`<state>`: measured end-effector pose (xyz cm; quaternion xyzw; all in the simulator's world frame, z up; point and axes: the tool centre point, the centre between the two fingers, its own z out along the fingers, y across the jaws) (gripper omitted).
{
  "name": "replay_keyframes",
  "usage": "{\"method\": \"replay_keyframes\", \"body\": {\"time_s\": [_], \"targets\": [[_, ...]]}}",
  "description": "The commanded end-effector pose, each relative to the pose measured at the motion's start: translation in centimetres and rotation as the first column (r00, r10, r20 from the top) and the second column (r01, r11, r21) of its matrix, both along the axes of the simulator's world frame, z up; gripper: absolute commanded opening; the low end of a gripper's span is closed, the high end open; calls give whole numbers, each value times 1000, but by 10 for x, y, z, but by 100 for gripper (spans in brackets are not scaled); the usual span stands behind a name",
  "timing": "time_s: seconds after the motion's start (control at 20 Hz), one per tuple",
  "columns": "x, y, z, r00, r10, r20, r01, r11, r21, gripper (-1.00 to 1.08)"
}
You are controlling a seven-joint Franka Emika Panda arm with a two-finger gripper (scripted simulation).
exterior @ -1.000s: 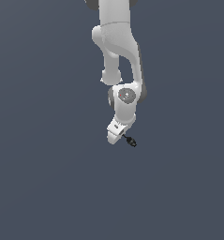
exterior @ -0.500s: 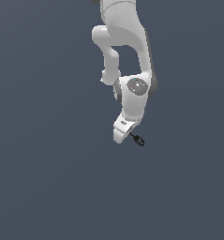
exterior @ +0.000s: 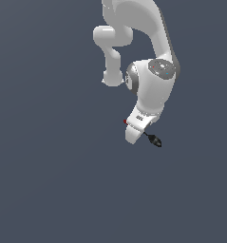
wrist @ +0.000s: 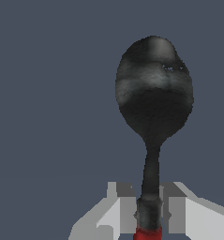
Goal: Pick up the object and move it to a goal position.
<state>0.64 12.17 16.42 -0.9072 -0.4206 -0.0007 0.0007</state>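
The object is a small spoon-like tool with a black rounded bulb [exterior: 156, 141], a thin dark shaft and a red end [exterior: 125, 122]. In the exterior view it pokes out on both sides of my white hand, low in the middle of the picture. In the wrist view the black bulb [wrist: 153, 89] sits in the upper part, right of the middle, and the shaft runs down between my two grey fingers [wrist: 123, 211]. My gripper [wrist: 149, 213] is shut on the shaft just above the red end [wrist: 148, 233]. In the exterior view my fingertips are hidden behind the hand [exterior: 136, 129].
A plain dark grey-blue surface [exterior: 48, 166] fills the background in both views. My white arm [exterior: 150, 85] reaches down from the top of the exterior view. Nothing else shows.
My arm has swung toward the exterior view's right, carrying the tool along in the shut gripper. The wrist has turned and the hand sits a little farther right.
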Motion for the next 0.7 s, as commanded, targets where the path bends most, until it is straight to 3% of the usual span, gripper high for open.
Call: {"method": "replay_keyframes", "body": {"time_s": [0.0, 0.65], "targets": [[7, 7, 16, 1000, -1, -1, 1, 1000, 0, -100], [25, 20, 46, 1000, -2, -1, 2, 1000, -1, -100]]}}
